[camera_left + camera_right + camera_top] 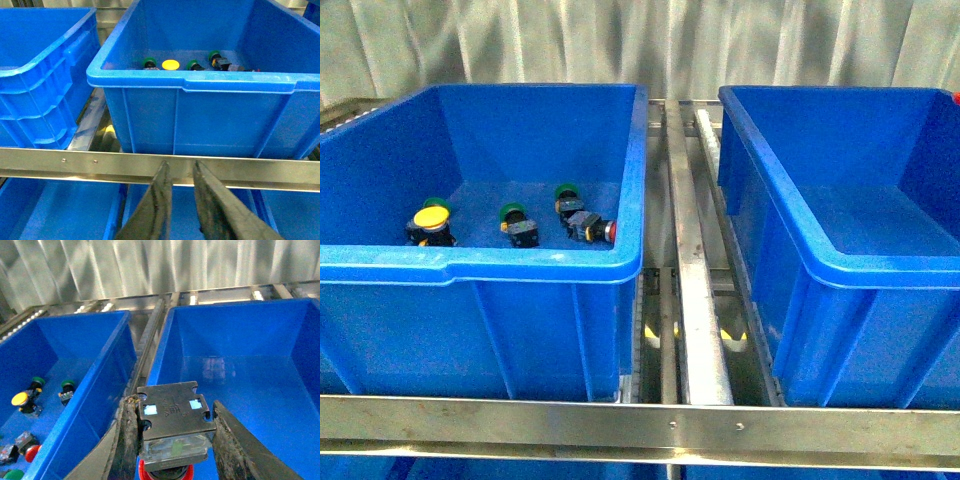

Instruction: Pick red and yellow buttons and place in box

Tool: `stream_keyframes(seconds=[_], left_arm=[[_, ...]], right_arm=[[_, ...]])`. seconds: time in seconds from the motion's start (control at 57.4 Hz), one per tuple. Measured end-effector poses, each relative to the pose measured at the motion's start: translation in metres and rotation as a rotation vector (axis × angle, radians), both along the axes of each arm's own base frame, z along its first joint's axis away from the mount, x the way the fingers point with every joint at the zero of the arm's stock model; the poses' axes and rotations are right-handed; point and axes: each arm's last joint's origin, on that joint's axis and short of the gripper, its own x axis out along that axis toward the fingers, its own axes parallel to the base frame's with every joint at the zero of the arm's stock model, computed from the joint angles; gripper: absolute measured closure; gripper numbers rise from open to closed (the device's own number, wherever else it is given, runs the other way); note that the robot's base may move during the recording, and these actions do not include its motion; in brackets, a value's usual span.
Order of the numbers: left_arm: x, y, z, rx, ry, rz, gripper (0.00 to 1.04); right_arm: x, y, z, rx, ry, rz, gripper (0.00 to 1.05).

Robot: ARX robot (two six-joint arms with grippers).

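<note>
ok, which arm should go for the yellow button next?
Left, probably. Left gripper is empty and faces the bin holding the yellow button. Right gripper is shut on a red-capped switch above the other box.

The left blue bin (520,265) holds the yellow button (431,217), the red button (609,231) and green switches (512,212).

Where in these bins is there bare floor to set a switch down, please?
The right bin is bare between its walls, where visible. The left bin is crowded: a yellow-capped switch, green-capped switches and a red-capped switch lie across its floor.
</note>
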Motion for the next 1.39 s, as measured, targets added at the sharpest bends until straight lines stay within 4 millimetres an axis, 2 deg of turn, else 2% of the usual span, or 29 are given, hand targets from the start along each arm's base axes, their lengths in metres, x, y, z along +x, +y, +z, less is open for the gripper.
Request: stream_keyframes(seconds=[0.087,0.61,0.767,1.133,1.395], left_arm=[[0.0,0.0,-0.0001,0.002,0.001,0.0,1.03],[0.0,0.0,0.0,0.007,0.0,0.0,1.01],[0.0,0.0,-0.0001,0.008,0.001,0.0,0.71],[0.0,0.0,-0.0001,0.008,0.001,0.0,0.08],[0.0,0.0,0.0,0.011,0.0,0.0,0.08]], right_arm=[[0.0,0.0,0.0001,0.0,0.0,0.002,0.72],[0.0033,0.0035,-0.0008,0.013,-0.004,0.008,0.72],[0.0034,0.0035,-0.0007,0.024,-0.003,0.002,0.72],[0.0027,0.0028,0.0,0.038,-0.004,-0.005,0.72],[0.002,0.0019,0.0023,0.062,-0.021,-0.014,0.72]])
